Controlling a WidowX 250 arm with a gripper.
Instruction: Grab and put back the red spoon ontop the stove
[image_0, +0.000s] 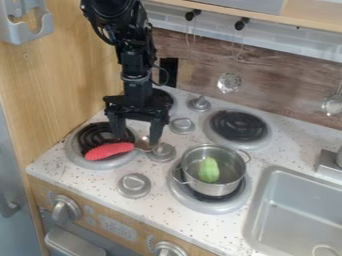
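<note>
Stove top (95, 181): end effector (138, 140) above red spoon (110, 150), fingers wide apart (nothing gripped).

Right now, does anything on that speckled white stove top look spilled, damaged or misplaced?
Perhaps the red-handled metal spoon: its handle lies across the front-left black coil burner, an odd resting spot, its metal end by the black two-finger gripper. I see no spill or damage.

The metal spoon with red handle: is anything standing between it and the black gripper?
Nothing visible stands between the black gripper and the red-handled spoon; a round silver knob is near its metal end.
</note>
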